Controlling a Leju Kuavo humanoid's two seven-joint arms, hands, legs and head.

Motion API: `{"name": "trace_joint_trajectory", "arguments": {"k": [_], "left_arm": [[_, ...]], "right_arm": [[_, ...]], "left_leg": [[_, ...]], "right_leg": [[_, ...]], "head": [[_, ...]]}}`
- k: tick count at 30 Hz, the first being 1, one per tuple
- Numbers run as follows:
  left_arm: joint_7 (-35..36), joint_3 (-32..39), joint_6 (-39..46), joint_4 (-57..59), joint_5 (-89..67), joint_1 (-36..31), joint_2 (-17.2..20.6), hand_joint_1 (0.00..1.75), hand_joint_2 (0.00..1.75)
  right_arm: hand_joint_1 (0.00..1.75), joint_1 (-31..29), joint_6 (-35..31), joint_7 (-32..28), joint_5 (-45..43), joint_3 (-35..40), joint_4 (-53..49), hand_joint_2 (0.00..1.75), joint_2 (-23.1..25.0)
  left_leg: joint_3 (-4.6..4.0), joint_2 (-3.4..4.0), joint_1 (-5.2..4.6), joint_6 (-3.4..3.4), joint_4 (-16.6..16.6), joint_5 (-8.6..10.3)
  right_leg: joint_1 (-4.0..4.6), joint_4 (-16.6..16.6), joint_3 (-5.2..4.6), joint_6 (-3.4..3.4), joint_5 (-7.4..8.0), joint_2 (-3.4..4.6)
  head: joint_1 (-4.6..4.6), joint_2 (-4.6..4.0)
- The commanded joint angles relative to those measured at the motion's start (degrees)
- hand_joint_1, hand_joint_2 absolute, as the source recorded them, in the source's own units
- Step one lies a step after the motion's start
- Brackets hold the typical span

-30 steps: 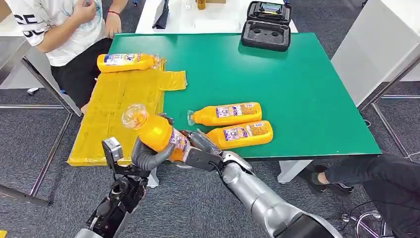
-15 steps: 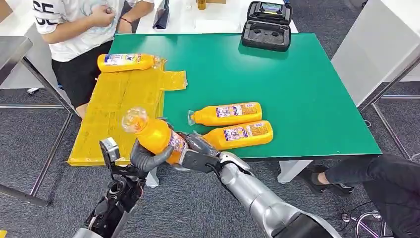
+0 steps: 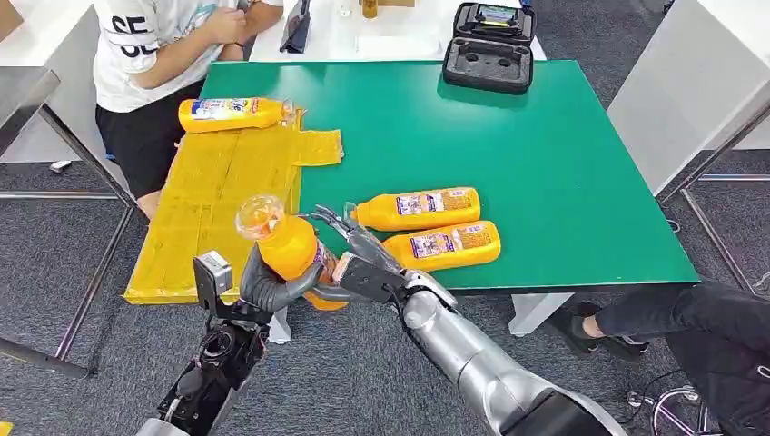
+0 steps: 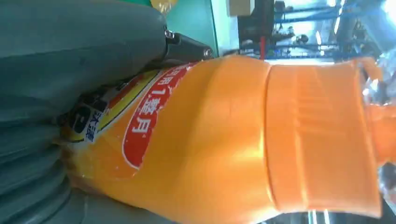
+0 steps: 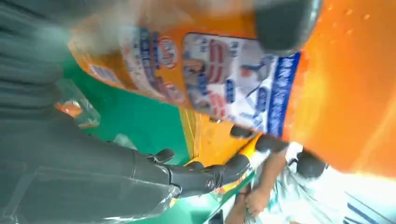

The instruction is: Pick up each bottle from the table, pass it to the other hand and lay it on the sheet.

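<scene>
A person in a white shirt stands at the far left corner of the desk; the yellow sheet covers the left strip of the green desk top, and one orange bottle lies on its side at the far end of the sheet.

The left hand sits off the near left edge of the desk; its fingers are clamped around the lower body of a second orange bottle, the held bottle, which stands nearly upright with its clear cap uppermost, over the near edge of the sheet; the left wrist view shows the grey thumb wrapped on the label of this bottle.

The right hand lies just beside the held bottle on its right side; its fingers are spread apart and hold nothing; whether the palm touches the bottle cannot be told.

Two more bottles lie on their sides on the green surface, right of the hands; the farther bottle points its cap to the left; the nearer bottle lies just beside it, parallel.

A black case stands open at the far edge of the desk; a second person's leg shows at the lower right, on the grey floor.
</scene>
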Motion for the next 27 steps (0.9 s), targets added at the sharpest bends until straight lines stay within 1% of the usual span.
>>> {"name": "trace_joint_trajectory", "arguments": {"k": [1, 2, 3, 5, 6, 8, 9, 10, 11, 15, 18, 20, 21, 23, 24, 25, 26, 27], "left_arm": [[0.12, 3.46, 8.16, 1.20, -4.21, -3.42, 1.63, 1.75, 1.75], [0.24, 4.18, 8.80, 0.93, -4.46, -4.02, 2.21, 1.75, 1.75], [0.37, 4.38, 8.75, 0.91, -4.49, -4.26, 2.48, 1.75, 1.75], [0.51, 5.42, 9.56, 0.82, -5.05, -5.09, 3.08, 1.75, 1.75], [0.51, 5.42, 9.56, 0.82, -5.05, -5.09, 3.08, 1.75, 1.75], [0.51, 5.42, 9.56, 0.82, -5.05, -5.09, 3.08, 1.75, 1.75], [0.51, 5.42, 9.56, 0.82, -5.05, -5.09, 3.08, 1.75, 1.75], [0.60, 5.55, 11.37, 1.07, -6.73, -5.63, 3.53, 1.75, 1.75], [0.65, 5.75, 12.12, 1.25, -7.30, -6.13, 3.91, 1.75, 1.75], [2.25, 6.91, 14.53, 4.99, -10.40, -12.06, 7.78, 1.75, 1.75], [2.48, 7.42, 16.17, 7.85, -11.86, -14.26, 8.99, 1.75, 1.75], [2.74, 7.16, 18.58, 9.26, -14.49, -15.03, 9.93, 1.75, 1.75], [3.16, 6.94, 19.07, 9.65, -15.41, -15.18, 10.26, 1.75, 1.75], [4.04, 5.99, 22.15, 10.51, -19.24, -15.64, 11.19, 1.75, 1.75], [4.74, 5.48, 23.59, 11.06, -21.36, -15.96, 11.56, 1.75, 1.75], [4.77, 5.53, 23.48, 11.12, -21.40, -16.09, 11.57, 1.75, 1.75], [5.63, 4.85, 24.42, 11.63, -23.31, -16.52, 11.82, 1.75, 1.75], [8.54, 2.45, 27.66, 13.19, -30.12, -17.86, 12.78, 1.75, 1.75]], "right_arm": [[0.00, 0.03, -1.08, 0.35, -2.02, 0.85, -5.74, 0.00, -3.59], [0.00, 0.33, -0.98, 0.35, -2.37, 0.87, -6.74, 0.00, -4.06], [0.00, 0.35, -0.90, 0.35, -2.44, 0.87, -6.85, 0.00, -4.21], [0.00, 0.81, -1.19, 0.35, -3.31, 0.40, -7.99, 0.00, -4.60], [0.00, 0.81, -1.19, 0.35, -3.31, 0.40, -7.99, 0.00, -4.60], [0.00, 0.81, -1.19, 0.35, -3.31, 0.40, -7.99, 0.00, -4.60], [0.00, 0.81, -1.19, 0.35, -3.31, 0.40, -7.99, 0.00, -4.60], [0.00, 1.16, -1.42, 0.35, -3.91, 0.02, -8.69, 1.75, -4.76], [0.00, 1.42, -1.47, 0.35, -4.37, -0.30, -9.13, 1.75, -4.89], [0.00, 4.10, -1.83, 0.35, -5.28, -2.53, -12.55, 1.75, -6.11], [0.00, 5.30, -1.75, 0.35, -5.24, -3.69, -14.05, 1.75, -6.74], [0.00, 6.49, -1.57, 0.35, -5.15, -4.67, -15.70, 1.75, -7.19], [0.00, 6.82, -1.44, 0.35, -5.22, -4.99, -16.14, 1.75, -7.26], [0.00, 7.70, -1.20, 0.35, -5.26, -5.59, -16.91, 1.75, -7.47], [0.00, 8.10, -1.21, 0.35, -5.04, -5.80, -17.28, 1.75, -7.50], [0.00, 8.33, -1.24, 0.35, -4.94, -5.80, -17.49, 1.75, -7.53], [0.00, 8.58, -1.32, 0.35, -4.74, -6.06, -17.64, 1.75, -7.48], [0.00, 9.17, -1.23, 0.35, -4.44, -6.77, -18.06, 1.75, -7.38]], "left_leg": [[0.16, -0.04, 0.04, -0.07, 0.00, -0.07], [0.10, -0.05, 0.04, -0.06, -0.01, -0.04], [0.24, -0.07, 0.08, -0.10, 0.03, -0.12], [0.10, -0.06, 0.06, -0.07, 0.00, -0.04], [0.23, -0.06, 0.08, -0.10, 0.02, -0.11], [0.08, -0.02, 0.05, -0.06, 0.00, -0.03], [0.22, -0.05, 0.06, -0.09, 0.02, -0.10], [0.17, -0.02, 0.06, -0.08, 0.00, -0.07], [0.28, -0.04, 0.08, -0.10, 0.02, -0.13], [0.11, -0.10, 0.10, -0.08, 0.01, -0.04], [0.35, -0.12, 0.15, -0.15, 0.05, -0.14], [0.10, -0.08, 0.05, -0.06, -0.03, 0.00], [0.28, -0.09, 0.09, -0.10, -0.01, -0.09], [0.24, -0.05, 0.08, -0.08, -0.02, -0.08], [0.39, -0.09, 0.11, -0.11, -0.04, -0.13], [0.19, -0.08, 0.06, -0.06, -0.03, -0.05], [0.36, -0.11, 0.11, -0.10, -0.02, -0.13], [0.46, -0.08, 0.14, -0.13, 0.03, -0.21]], "right_leg": [[0.05, -0.01, 0.18, -0.06, -0.08, -0.05], [0.04, -0.02, 0.12, -0.05, -0.06, -0.06], [0.08, 0.00, 0.28, -0.09, -0.14, -0.08], [0.06, -0.01, 0.13, -0.07, -0.06, -0.07], [0.09, 0.00, 0.26, -0.09, -0.12, -0.07], [0.05, -0.02, 0.09, -0.05, -0.04, -0.03], [0.07, 0.00, 0.25, -0.08, -0.11, -0.07], [0.07, -0.01, 0.19, -0.06, -0.08, -0.03], [0.09, 0.00, 0.31, -0.09, -0.14, -0.06], [0.11, -0.02, 0.16, -0.07, -0.06, -0.11], [0.15, 0.02, 0.41, -0.13, -0.17, -0.13], [0.05, -0.02, 0.12, -0.06, -0.04, -0.09], [0.10, -0.01, 0.31, -0.10, -0.12, -0.10], [0.09, -0.04, 0.27, -0.08, -0.10, -0.06], [0.11, -0.05, 0.43, -0.10, -0.16, -0.11], [0.06, -0.02, 0.22, -0.06, -0.09, -0.09], [0.11, -0.04, 0.41, -0.09, -0.17, -0.12], [0.14, -0.02, 0.52, -0.12, -0.23, -0.09]], "head": [[0.00, 0.00], [-0.02, 0.00], [-0.02, 0.00], [-0.02, 0.00], [-0.02, 0.00], [-0.02, 0.00], [-0.02, 0.00], [-0.02, 0.00], [-0.02, 0.00], [-0.02, 0.00], [-0.02, 0.00], [-0.02, 0.00], [0.00, 0.00], [-0.02, 0.00], [0.00, 0.00], [-0.02, 0.00], [0.00, 0.00], [-0.02, 0.00]]}}
